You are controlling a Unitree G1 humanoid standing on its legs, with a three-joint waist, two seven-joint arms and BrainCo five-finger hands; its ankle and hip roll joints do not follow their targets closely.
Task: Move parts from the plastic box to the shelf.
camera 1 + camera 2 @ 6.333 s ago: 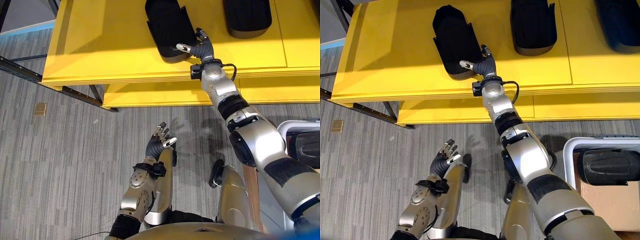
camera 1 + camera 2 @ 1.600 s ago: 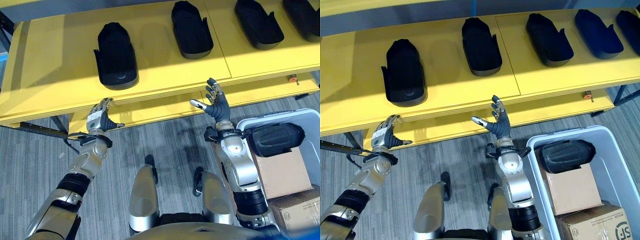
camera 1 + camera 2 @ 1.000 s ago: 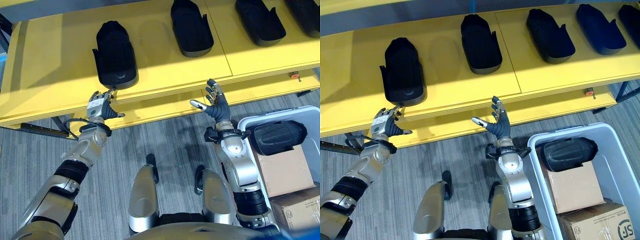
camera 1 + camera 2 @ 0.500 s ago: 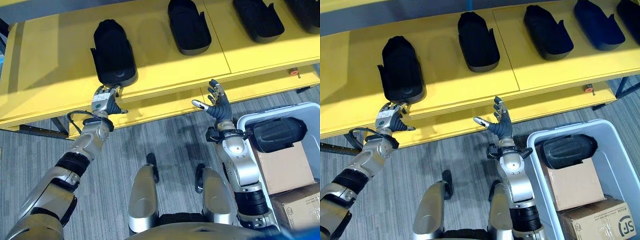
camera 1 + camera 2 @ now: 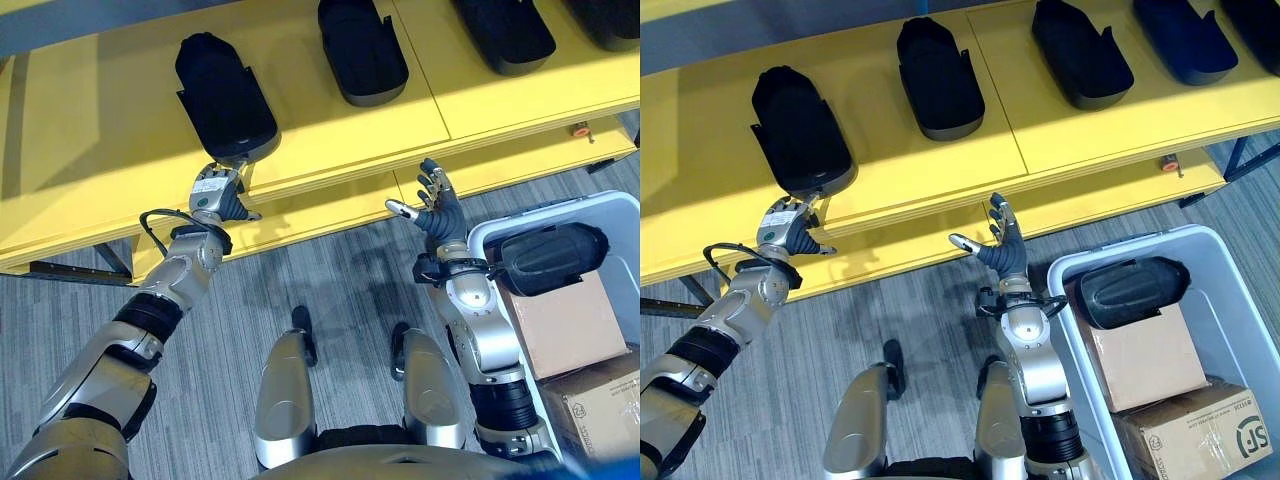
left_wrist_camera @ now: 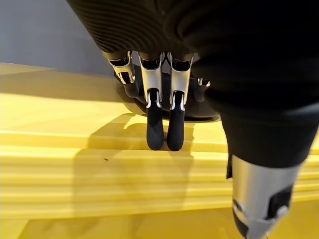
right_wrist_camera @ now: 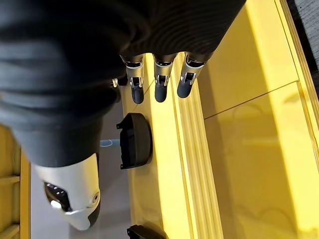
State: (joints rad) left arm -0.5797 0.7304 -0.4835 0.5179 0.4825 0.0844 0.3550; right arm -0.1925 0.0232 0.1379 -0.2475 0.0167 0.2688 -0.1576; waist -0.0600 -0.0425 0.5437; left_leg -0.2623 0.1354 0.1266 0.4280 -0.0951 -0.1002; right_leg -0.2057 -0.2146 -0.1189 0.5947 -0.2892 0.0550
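Note:
Several black moulded parts lie in a row on the yellow shelf (image 5: 100,130). The leftmost part (image 5: 225,95) sits close to the shelf's front edge. My left hand (image 5: 215,192) is right below that part at the edge, open, its middle fingers (image 6: 155,124) bent down in front of the part (image 6: 199,107). My right hand (image 5: 432,205) hangs open in the air in front of the lower shelf, left of the grey plastic box (image 5: 560,208). One black part (image 5: 548,258) lies in the box.
Two cardboard boxes (image 5: 565,325) fill the rest of the plastic box under the part. A lower yellow shelf (image 5: 330,205) sticks out beneath the top one. Grey striped floor lies between the shelf and the box.
My left hand has moved closer to the shelf's front edge, under the leftmost part. The right hand has held its open pose. The camera has shifted a little.

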